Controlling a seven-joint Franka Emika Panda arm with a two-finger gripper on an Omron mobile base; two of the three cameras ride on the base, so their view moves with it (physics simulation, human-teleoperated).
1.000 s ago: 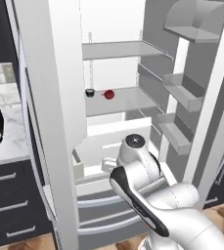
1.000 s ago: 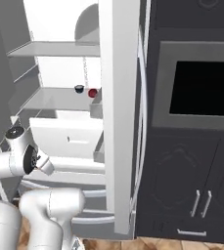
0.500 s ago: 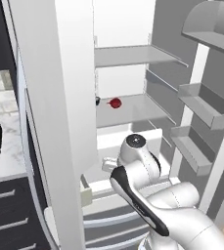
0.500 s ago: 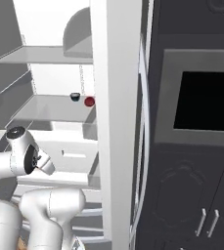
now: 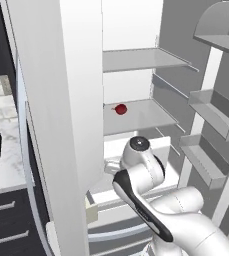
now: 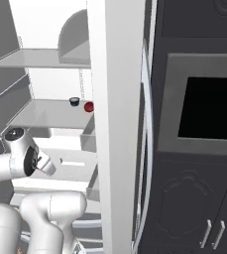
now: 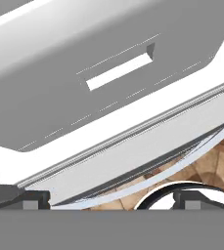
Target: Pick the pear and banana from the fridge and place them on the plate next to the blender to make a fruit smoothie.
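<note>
Pincer (image 7: 106,200) is spread wide with nothing between the tips; in the hand view the two dark tips sit far apart at the bottom, looking at a white drawer front (image 7: 108,88) with a slot handle, and below it a strip of brown tiled floor (image 7: 216,166). So it's down low in front of the fridge's drawers, not near any fruit.

From the left base view, the fridge (image 5: 136,75) is open and the arm (image 5: 146,185) is folded up in front of the lower part, with its round joint cap just under the middle shelf (image 5: 141,117). Pear (image 5: 120,109) is the little dark-red blob sitting toward the back left of that middle shelf, well above and behind the arm. Door racks (image 5: 211,117) hang on the open door to the right. A bit of marble counter (image 5: 6,170) pokes in on the left with part of some black appliance on it, can't tell which.

Right base view shows the pear (image 6: 89,106) too, with a tiny dark cup (image 6: 75,101) just beside it on the same shelf, close but whether they touch I can't tell. Dark cabinets with a built-in oven (image 6: 209,109) fill the right side.
</note>
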